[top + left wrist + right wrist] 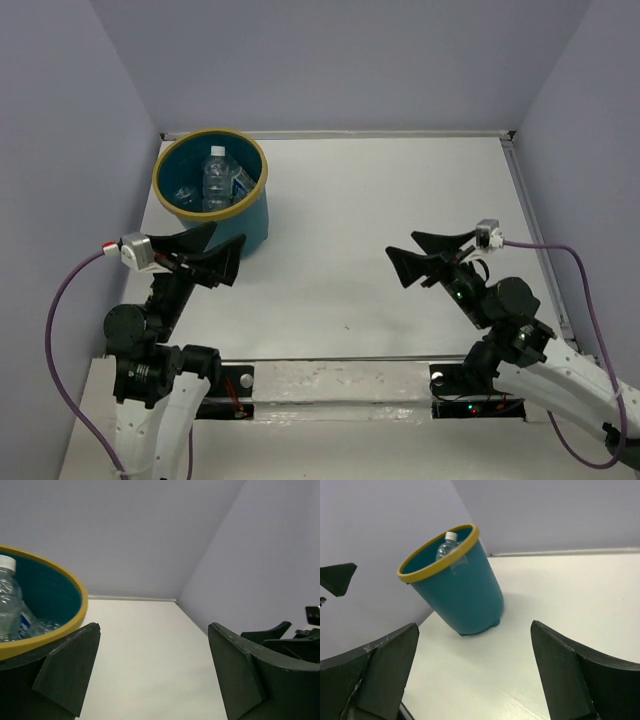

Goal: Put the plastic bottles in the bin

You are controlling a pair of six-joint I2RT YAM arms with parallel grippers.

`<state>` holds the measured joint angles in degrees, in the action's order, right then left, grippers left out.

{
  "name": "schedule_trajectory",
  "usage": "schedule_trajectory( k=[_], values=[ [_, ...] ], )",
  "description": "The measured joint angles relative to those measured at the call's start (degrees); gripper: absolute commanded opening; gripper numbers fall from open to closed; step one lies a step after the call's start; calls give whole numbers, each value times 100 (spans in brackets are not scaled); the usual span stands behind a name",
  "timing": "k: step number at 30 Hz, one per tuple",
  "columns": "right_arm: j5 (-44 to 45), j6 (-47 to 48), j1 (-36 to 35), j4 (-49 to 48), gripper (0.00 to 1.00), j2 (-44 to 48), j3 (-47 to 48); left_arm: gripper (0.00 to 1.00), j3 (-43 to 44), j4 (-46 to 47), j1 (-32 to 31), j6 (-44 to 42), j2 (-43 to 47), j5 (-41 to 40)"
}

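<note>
Left tool (226, 246) and right tool (404, 256) gape, empty.

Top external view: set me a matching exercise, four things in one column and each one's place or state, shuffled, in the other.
Column A
1. bin
2. white-capped bottle
3. left gripper
4. right gripper

Column B
a. jaws open and empty, over bare table on the right side
b. stands at the table's far left corner
c. jaws open and empty, close by the bin's near side
d. upright inside the bin

Pairs: 1-b, 2-d, 3-c, 4-a
</note>
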<state>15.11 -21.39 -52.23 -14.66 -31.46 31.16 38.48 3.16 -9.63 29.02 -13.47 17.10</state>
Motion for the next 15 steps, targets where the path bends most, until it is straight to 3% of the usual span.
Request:
schedule_trajectory(
  k=[6,15],
  values=[
    [560,-348,2,1305,100,1832,-730,99,-498,17,0,538,240,603],
    [848,-310,2,2116,100,2140,-354,99,-566,28,0,708,254,931]
  ],
)
